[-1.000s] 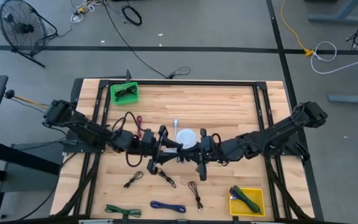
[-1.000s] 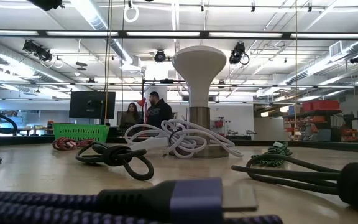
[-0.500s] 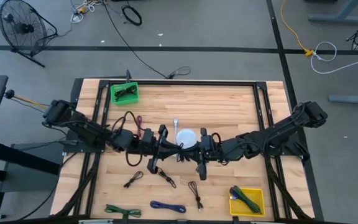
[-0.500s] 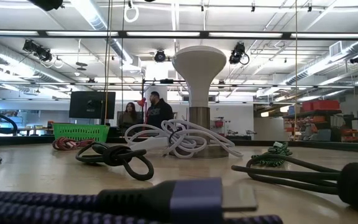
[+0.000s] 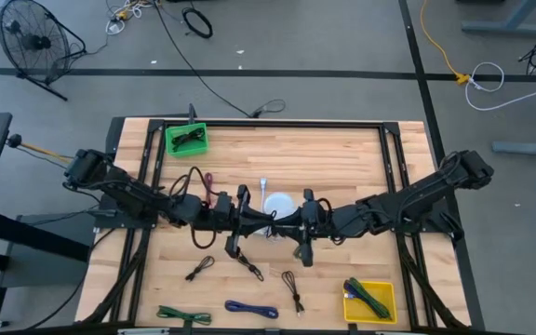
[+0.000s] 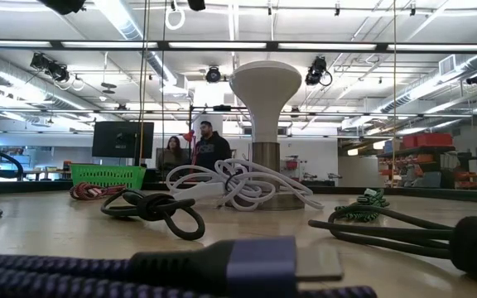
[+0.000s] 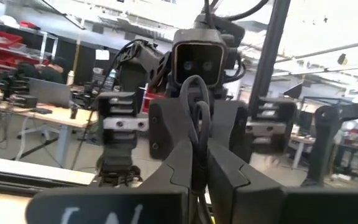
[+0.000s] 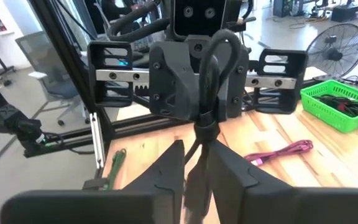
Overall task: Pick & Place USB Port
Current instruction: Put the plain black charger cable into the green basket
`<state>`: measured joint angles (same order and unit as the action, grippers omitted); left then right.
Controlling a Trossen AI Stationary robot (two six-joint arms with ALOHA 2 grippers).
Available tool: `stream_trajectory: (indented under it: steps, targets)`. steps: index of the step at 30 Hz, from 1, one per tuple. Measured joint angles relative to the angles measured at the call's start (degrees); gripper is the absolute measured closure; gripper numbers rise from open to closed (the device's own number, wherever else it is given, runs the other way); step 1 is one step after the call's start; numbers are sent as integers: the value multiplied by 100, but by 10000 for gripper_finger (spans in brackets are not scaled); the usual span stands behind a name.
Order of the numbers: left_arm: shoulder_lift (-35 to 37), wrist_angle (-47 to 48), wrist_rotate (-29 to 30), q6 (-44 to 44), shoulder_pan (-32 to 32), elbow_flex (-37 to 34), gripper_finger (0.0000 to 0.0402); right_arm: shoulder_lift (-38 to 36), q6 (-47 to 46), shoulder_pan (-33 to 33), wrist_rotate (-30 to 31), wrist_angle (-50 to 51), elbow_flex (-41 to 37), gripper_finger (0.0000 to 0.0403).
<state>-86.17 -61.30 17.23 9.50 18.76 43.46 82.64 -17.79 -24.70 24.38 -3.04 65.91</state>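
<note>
My two grippers meet over the middle of the table. A bundled black cable (image 5: pixel 273 226) spans between them, and only the left one is shut on it. My left gripper (image 5: pixel 255 223) comes from the table's left, my right gripper (image 5: pixel 292 226) from the right. In the left wrist view the cable's loop (image 7: pixel 196 106) rises from between my left gripper's fingers (image 7: pixel 199 158). In the right wrist view the cable's tied loop (image 8: pixel 209 74) stands before my right gripper (image 8: pixel 194 158). A green basket (image 5: pixel 186 138) stands far left and a yellow bin (image 5: pixel 368 300) near right. My left gripper pinches one end of the black cable bundle (image 7: pixel 197 146) between its two fingers. It comes level from the table's left. The bundle is clear of the table. My right gripper is opening its two fingers around the other end of the bundle, just below its tie (image 8: pixel 202 134). It comes level from the table's right. The loop stands up beyond the fingers, clear of the table.
A white round-topped stand (image 5: pixel 280 205) with a white cable (image 6: pixel 243 186) is just beyond the grippers. Loose cables lie on the near half: black ones (image 5: pixel 199 268), a green one (image 5: pixel 182 314) and a blue one (image 5: pixel 251 308). A red one (image 5: pixel 209 191) lies left of centre. People stand in the room behind (image 6: pixel 209 145).
My right gripper has shifted slightly with the cable. My left gripper has shut on it, and my right gripper is opening.
</note>
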Motion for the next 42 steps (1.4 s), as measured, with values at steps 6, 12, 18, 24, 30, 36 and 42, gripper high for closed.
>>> stream_trajectory:
  steps: [6, 12, 18, 24, 30, 36, 42]
  targets:
    - [129, 314, 164, -34, -14, -4, 377, -385, -281, -23, -262, 696, 0, 302]
    - [575, 1488, 404, 10, -72, -7, 377, -563, -1241, -71, -327, 2155, 2, 299]
    - [1327, 3221, 1019, 12, -129, -4, 377, -563, -2254, -190, -284, 3701, -1, 306]
    - [2200, 5623, 1704, 33, -365, -4, 377, -559, -2817, -412, -236, 4242, -46, 314]
    - [3000, 8058, 2230, 534, -814, -4, 377, -509, -2994, -851, -146, 4252, -46, 317]
    - [3482, 9677, 2690, 665, -1495, -4, 377, -384, -2970, -1214, 538, 4213, -52, 317]
    - [3567, 10122, 2639, -65, -2492, -2, 377, -118, -2557, -1293, 862, 4016, -52, 317]
